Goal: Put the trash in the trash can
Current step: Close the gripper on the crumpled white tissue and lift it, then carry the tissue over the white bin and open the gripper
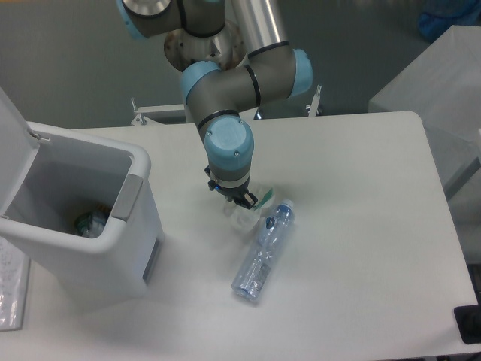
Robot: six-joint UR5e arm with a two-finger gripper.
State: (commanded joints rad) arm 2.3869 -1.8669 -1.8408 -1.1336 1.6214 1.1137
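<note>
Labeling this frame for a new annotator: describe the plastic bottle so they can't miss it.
Start at the open white trash can on the table's left; go right past the gripper. The plastic bottle lies on its side just beyond, clear with a white cap, unlike the crumpled plastic wrapper beside it.

Clear bottle [262, 251] lying flat; plastic wrapper [244, 216] beside; bin [83, 218] open.

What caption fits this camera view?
Gripper above crumpled wrapper beside plastic bottle; open trash can at left.
</note>
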